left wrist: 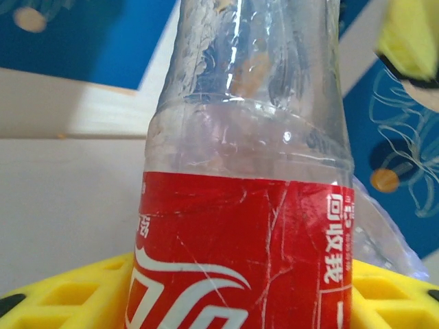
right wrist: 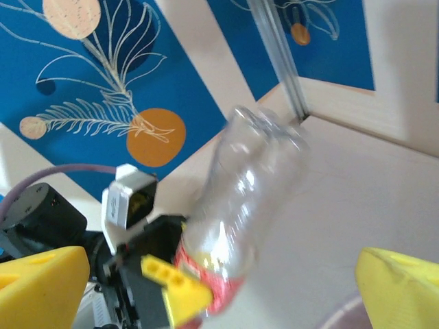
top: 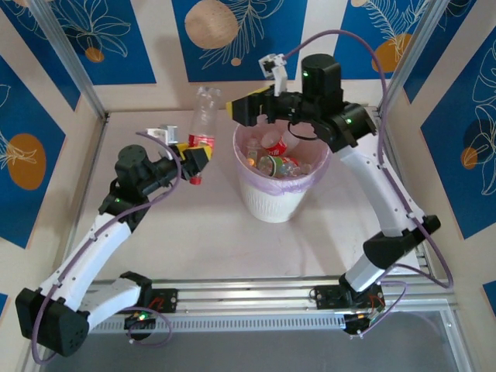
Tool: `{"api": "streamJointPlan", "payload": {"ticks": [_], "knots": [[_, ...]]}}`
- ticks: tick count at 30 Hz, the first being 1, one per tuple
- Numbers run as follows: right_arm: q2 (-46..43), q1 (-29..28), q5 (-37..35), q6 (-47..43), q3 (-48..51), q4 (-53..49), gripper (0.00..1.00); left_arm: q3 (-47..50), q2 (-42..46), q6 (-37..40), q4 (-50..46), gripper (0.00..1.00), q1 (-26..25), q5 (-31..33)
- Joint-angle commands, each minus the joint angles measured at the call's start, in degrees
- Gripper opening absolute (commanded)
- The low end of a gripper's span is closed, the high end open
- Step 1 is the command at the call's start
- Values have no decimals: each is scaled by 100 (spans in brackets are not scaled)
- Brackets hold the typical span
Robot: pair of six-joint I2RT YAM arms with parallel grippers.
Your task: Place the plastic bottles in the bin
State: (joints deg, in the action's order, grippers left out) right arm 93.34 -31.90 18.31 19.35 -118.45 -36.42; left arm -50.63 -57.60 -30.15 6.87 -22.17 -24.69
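Table (top: pixel 194 232): pale and bare around the bin; both arm bases sit at its near edge.

Bin (top: pixel 273 208): white, ribbed, lined with a pink bag (top: pixel 249 177). It stands upright toward the table's far edge, somewhat right of centre. It is filled nearly to the rim with discarded bottles (top: pixel 273 159), among them red labels and one green body.

Right gripper (top: pixel 242 108): it hangs over the bin's far-left rim. In the wrist view its yellow fingers (right wrist: pixel 41 284) are spread wide with nothing between them. Judgement: it is empty above the opening and close to any path across that rim.

Left gripper (top: pixel 194 157): it is raised off the table just beside the bin's left rim. Its yellow fingers (left wrist: pixel 62 298) are clamped on the last loose bottle (top: pixel 203 116) at the labelled band.

Bottle: clear, crinkled and apparently empty, with a red label (left wrist: pixel 233 253) carrying white script. It is held inverted and a little tilted, red cap (top: pixel 195 180) down and base up. It is beside the bin, not over it. Judgement: gripping the label band leaves the long body free, so it should drop cleanly once it is carried right past the rim. The heaped contents may let it roll back off.
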Motion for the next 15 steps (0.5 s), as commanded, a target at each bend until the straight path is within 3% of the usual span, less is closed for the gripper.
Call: {"api": "streamJointPlan", "payload": {"ticks": [1,11,15], "knots": [[349,-112,116,-178,-453,-408,100,-226,8,-38,121,46,-219,-349],[896,-18,239,161,-833,-434,99,-345,-117,-87,475,45,-417,-634],[1019,-36,519,252,-936,-459,88,-323,-224,-201,671,45,-485,-691]]}}
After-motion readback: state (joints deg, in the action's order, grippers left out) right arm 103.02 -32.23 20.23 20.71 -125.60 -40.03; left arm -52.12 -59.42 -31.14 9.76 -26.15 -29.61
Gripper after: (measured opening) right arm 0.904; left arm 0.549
